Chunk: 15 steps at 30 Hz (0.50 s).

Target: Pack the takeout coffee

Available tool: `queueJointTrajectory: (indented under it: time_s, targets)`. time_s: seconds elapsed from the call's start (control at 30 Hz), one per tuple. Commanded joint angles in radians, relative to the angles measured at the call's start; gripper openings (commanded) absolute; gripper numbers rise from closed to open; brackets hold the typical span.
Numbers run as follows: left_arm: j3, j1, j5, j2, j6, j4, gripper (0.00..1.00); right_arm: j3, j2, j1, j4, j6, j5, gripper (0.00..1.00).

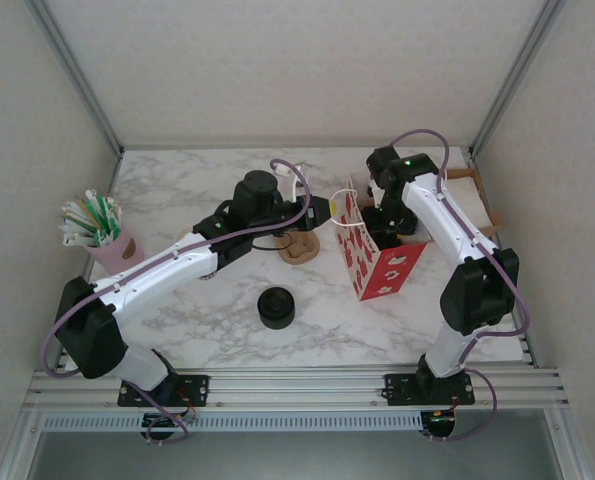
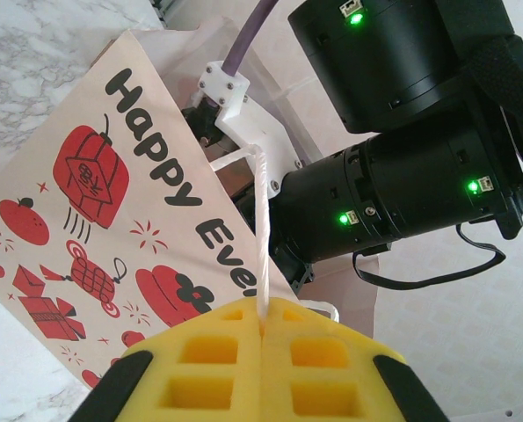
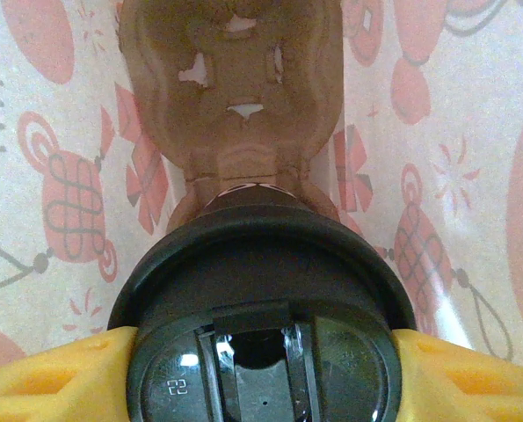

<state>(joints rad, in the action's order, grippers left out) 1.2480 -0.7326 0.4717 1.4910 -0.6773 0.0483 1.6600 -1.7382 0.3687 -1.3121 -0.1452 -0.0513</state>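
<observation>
- Left fingers (image 2: 235, 338): pressed fully shut on the white handle (image 2: 261, 220) of the gift bag (image 2: 112, 193). Hold that pull gentle and toward 9 o'clock in the overhead view, enough to hold the mouth wide without tipping the bag.
- Takeout coffee (image 3: 261, 290): inside the bag, at about 3 o'clock from the middle of the bench (image 1: 197, 320), clamped between the right fingers (image 3: 59, 378). These stand partly apart, one on each side of the black lid (image 3: 199, 255).
- Lower straight and slowly, cup upright, well off the thin paper walls.
- Let go only once firmly down on the bag floor, probably the delicate part. Open just enough to clear the lid, then lift straight out.
- Hidden under the lid's rim in the right wrist view: the cup body and its band, and so the tightness of the grip.
- Brown moulded carrier (image 3: 235, 97) at 12 o'clock from the lid: inside the bag.
- Bag floor and room left beneath the cup: not visible, so depth stays a guess.
- Lettering on the bag: cut off after "Happy Eve" by the white handle and the left fingers.
</observation>
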Motion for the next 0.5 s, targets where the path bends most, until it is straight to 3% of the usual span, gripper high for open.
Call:
queueJointTrajectory:
  time_s: [0.0, 0.47]
  targets:
    - [0.028, -0.011, -0.010, -0.015, 0.021, -0.012, 0.02, 0.007, -0.039, -0.007, -0.033, -0.002, -0.001, 0.67]
    - [0.031, -0.011, -0.005, -0.014, 0.021, -0.011, 0.02, 0.020, -0.045, -0.007, -0.055, -0.004, 0.004, 0.67]
